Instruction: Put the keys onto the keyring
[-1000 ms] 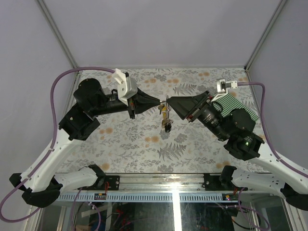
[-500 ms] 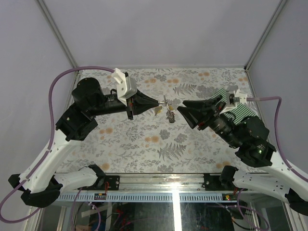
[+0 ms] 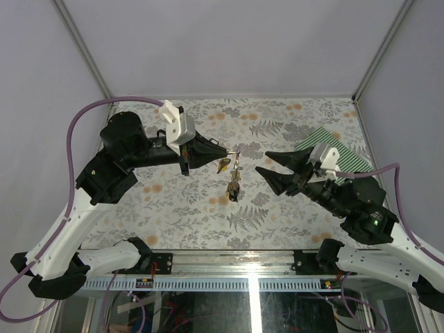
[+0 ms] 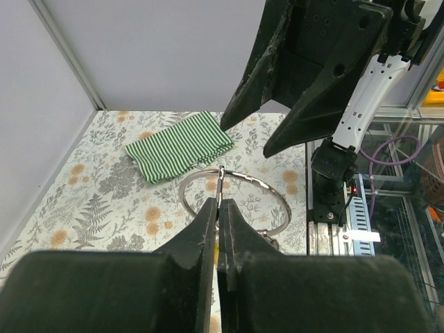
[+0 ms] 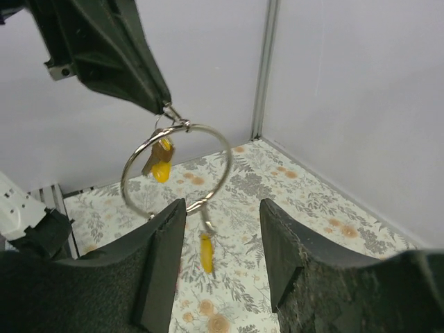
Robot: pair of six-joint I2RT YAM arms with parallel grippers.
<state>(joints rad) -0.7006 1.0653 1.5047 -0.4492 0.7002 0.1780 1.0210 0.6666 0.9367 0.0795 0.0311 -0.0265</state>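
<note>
My left gripper (image 3: pixel 227 151) is shut on the thin silver keyring (image 3: pixel 238 159) and holds it in the air above the middle of the table. Keys (image 3: pixel 234 189) hang from the ring in a dark cluster, and a yellow-headed key (image 3: pixel 223 165) sits near the top. In the left wrist view the shut fingertips (image 4: pixel 220 202) pinch the ring (image 4: pixel 286 208). My right gripper (image 3: pixel 263 162) is open and empty, just right of the ring and apart from it. In the right wrist view the ring (image 5: pixel 228 157) hangs ahead of the open gripper (image 5: pixel 220 211), with one yellow key (image 5: pixel 161 171) inside and another (image 5: pixel 207 254) dangling.
A green-and-white striped cloth (image 3: pixel 341 157) lies at the right side of the floral table, behind my right arm; it also shows in the left wrist view (image 4: pixel 179 149). Grey walls (image 3: pixel 222 48) enclose the back and sides. The metal frame rail (image 3: pixel 236 262) runs along the near edge.
My right gripper has drawn back to the right from the ring. The keys now hang lower from the ring. My left gripper still holds the ring, shifted slightly.
</note>
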